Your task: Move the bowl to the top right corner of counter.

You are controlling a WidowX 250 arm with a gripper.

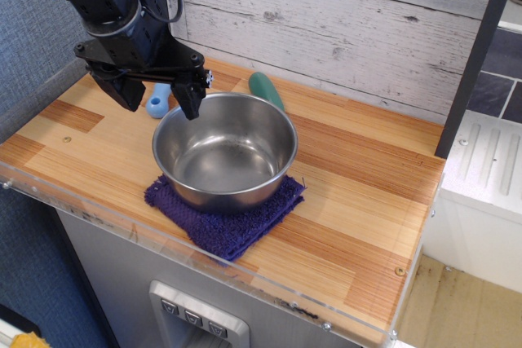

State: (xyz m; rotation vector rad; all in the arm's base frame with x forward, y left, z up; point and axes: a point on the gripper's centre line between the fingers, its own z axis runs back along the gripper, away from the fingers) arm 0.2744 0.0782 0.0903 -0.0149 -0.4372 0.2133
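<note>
One gripper [157,96] is seen, black, hanging from the arm at the upper left of the view. Its two fingers [188,97] are spread wide and point downward, and nothing is held between them. The right-hand finger tip is seen just at the rear left rim of the bowl [225,151]; whether it touches the rim cannot be told. The other finger is seen clear of the bowl, over the worktop [359,193].

One bowl is counted: large, round, of shiny steel, with deep sides and a rolled rim. It is stood upright, and nothing is seen inside it. It is set on one purple cloth [224,230], folded roughly square, whose corners are seen around the bowl's base at the front and both sides. Bowl and cloth are placed near the front edge of the worktop, about midway from left to right.

Behind the gripper, one small light blue object [159,100] is partly hidden between the fingers. Just behind the bowl, one green rounded object [267,90] is laid on the wood, its lower end hidden by the bowl's rim.

One worktop is seen, of striped light and reddish planks, edged in front by clear acrylic. Its far right corner is seen well apart from the bowl.
</note>
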